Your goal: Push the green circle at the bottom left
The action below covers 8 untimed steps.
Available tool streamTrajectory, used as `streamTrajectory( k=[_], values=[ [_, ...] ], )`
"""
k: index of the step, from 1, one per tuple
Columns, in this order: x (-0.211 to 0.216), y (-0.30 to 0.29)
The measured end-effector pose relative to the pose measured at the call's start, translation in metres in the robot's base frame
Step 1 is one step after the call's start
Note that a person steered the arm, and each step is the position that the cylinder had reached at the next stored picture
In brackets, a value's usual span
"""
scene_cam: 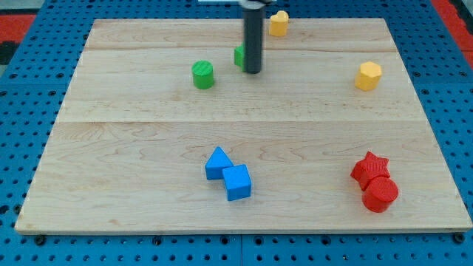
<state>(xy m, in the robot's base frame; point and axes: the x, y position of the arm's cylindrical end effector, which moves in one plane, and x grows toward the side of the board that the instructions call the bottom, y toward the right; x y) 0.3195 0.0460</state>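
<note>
The green circle (202, 74) sits on the wooden board (148, 148) in the upper middle-left. My rod comes down from the view's top and my tip (253, 72) rests on the board to the right of the green circle, with a clear gap between them. A second green block (239, 56) is mostly hidden behind the rod; its shape cannot be made out.
A yellow block (278, 23) lies at the top edge right of the rod. A yellow hexagon (368, 76) is at the right. Two blue blocks (219, 162) (237, 182) touch at bottom centre. A red star (370, 167) and red circle (380, 194) touch at bottom right.
</note>
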Motion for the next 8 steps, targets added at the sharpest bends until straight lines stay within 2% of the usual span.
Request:
streamTrajectory(
  k=[1, 2, 4, 6, 7, 8],
  values=[
    [-0.040, 0.036],
    [-0.033, 0.015],
    [0.032, -0.099],
    [0.060, -0.209],
    [0.018, -0.221],
    [0.055, -0.250]
  ],
)
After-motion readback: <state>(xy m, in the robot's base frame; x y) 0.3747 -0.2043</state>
